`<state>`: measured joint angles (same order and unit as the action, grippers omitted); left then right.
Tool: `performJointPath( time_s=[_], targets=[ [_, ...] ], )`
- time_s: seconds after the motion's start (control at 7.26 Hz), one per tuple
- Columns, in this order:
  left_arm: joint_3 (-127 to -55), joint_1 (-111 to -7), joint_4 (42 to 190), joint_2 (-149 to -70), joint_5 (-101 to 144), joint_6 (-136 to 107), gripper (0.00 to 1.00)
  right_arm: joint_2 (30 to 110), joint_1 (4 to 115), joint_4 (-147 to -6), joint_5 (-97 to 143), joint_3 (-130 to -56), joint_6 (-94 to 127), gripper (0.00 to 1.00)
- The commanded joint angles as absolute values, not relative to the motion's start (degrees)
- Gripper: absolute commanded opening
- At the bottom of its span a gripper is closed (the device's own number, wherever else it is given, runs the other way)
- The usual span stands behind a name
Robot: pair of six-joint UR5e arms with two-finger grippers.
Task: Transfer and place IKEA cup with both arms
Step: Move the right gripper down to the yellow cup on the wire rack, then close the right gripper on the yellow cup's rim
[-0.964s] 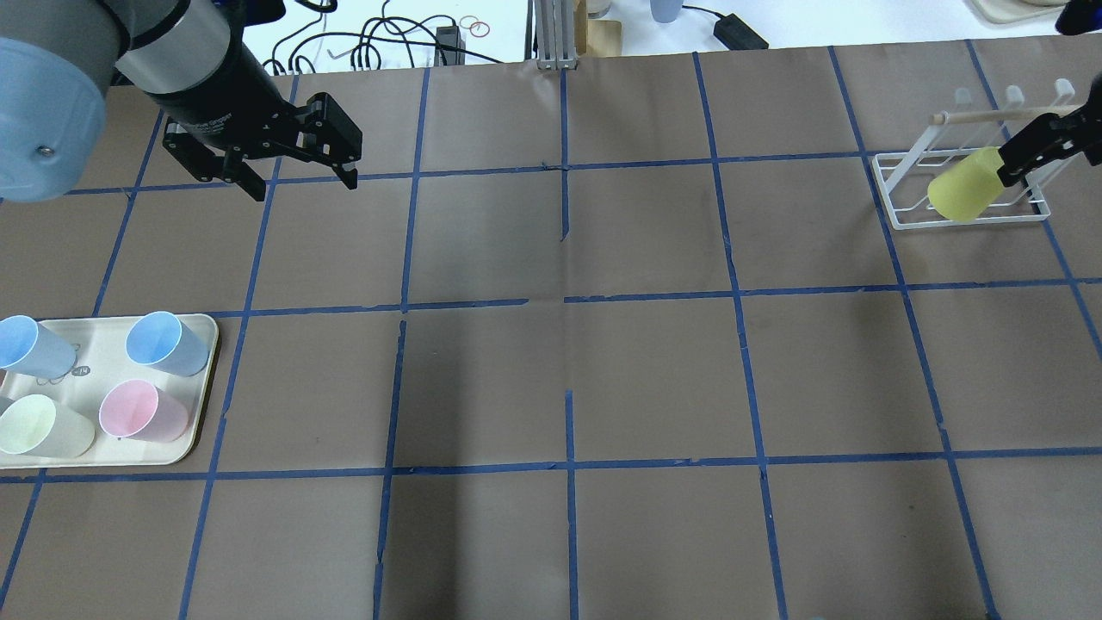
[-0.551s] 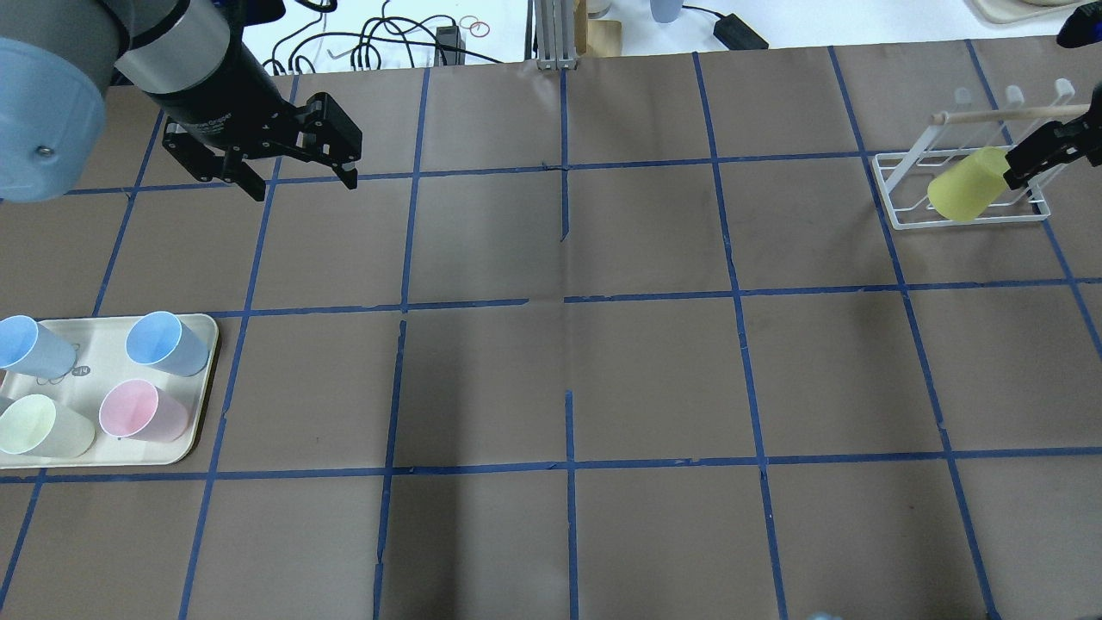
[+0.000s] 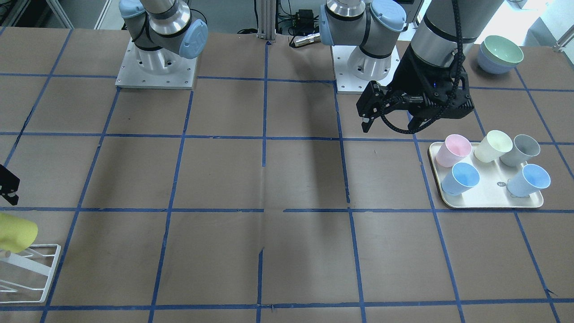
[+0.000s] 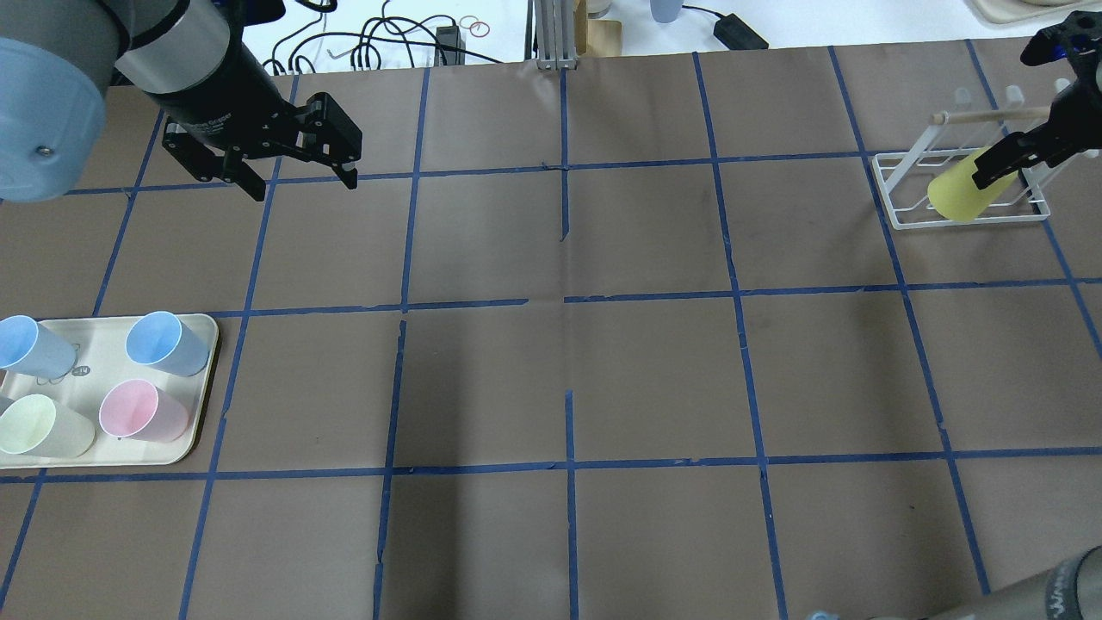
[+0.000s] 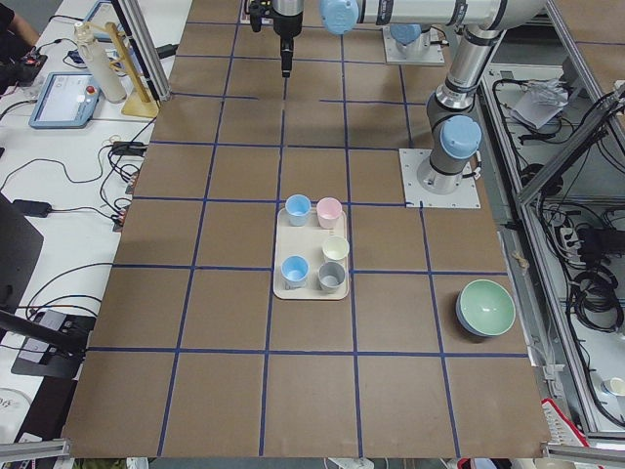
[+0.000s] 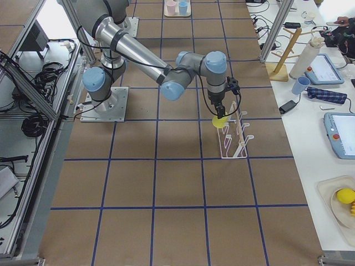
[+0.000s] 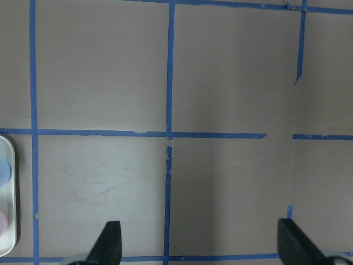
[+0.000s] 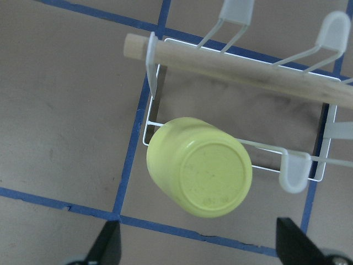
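Note:
The bright yellow IKEA cup [image 4: 956, 194] sits tilted, base up, on the white wire rack [image 4: 895, 194] at the table's far right. It also shows in the right wrist view [image 8: 201, 168], the front view [image 3: 15, 233] and the right side view [image 6: 220, 122]. My right gripper [image 4: 999, 165] hovers over the cup's base. Its jaws are open and are still above the cup without touching it [image 8: 201, 248]. My left gripper [image 4: 305, 188] is open and empty, above the bare table at far left [image 7: 201, 245] [image 3: 388, 128].
A cream tray [image 4: 205, 344] at the left front holds two light blue cups, a pink, a pale cream and a grey one [image 3: 520, 150]. The rack has a wooden bar [image 8: 231, 63] and white pegs. Stacked bowls [image 3: 500, 54] stand near the left arm's base.
My right gripper came lower and moved sideways toward the cup's base. The right arm's elbow now shows at the bottom right. The left arm has not moved.

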<state>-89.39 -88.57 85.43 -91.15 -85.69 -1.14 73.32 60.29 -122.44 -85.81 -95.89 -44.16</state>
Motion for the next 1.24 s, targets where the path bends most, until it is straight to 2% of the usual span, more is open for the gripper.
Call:
performJointPath(
  time_s=[0.0,1.1],
  targets=[
    [-89.38,-88.59,85.43,-91.14,-85.69,-1.14,1.00,72.17,60.29,-122.78,-85.69,-95.89,-44.30,1.00],
    [-89.47,-88.59,85.52,-91.06,-85.69,-1.14,1.00,68.55,60.56,-128.76,-83.76,-95.89,-44.30,1.00]
  ],
)
